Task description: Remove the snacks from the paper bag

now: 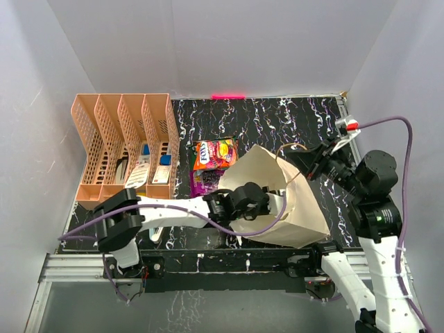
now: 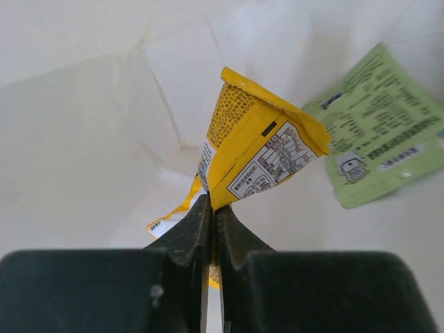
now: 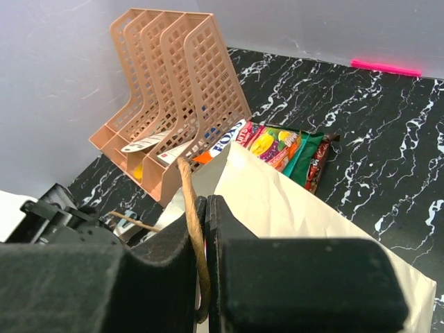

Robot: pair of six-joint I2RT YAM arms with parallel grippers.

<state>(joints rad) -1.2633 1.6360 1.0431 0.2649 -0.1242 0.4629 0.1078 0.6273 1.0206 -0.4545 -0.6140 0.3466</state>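
The black marble tabletop (image 1: 277, 125) carries everything. A big cream paper bag (image 1: 309, 211) leans over on it near the front, with its open mouth turned to the left. A peach file rack (image 1: 121, 139) with four slots stands at the left, well apart from the bag.

The left arm reaches into the bag's mouth. Inside the bag, the left hand (image 2: 211, 208) is pinched tight on the corner of a yellow snack packet (image 2: 260, 149). A light green packet (image 2: 378, 125) lies flat on the bag's inside wall, near the yellow one but not touching it.

The right hand (image 3: 203, 208) is squeezed on the bag's brown cord handle (image 3: 187, 187) at the top edge.

More snacks lie on the tabletop between the rack and the bag: an orange, red and yellow packet (image 1: 214, 154) on top of a green and dark red one and, just in front of it, a purple packet (image 1: 203, 182).
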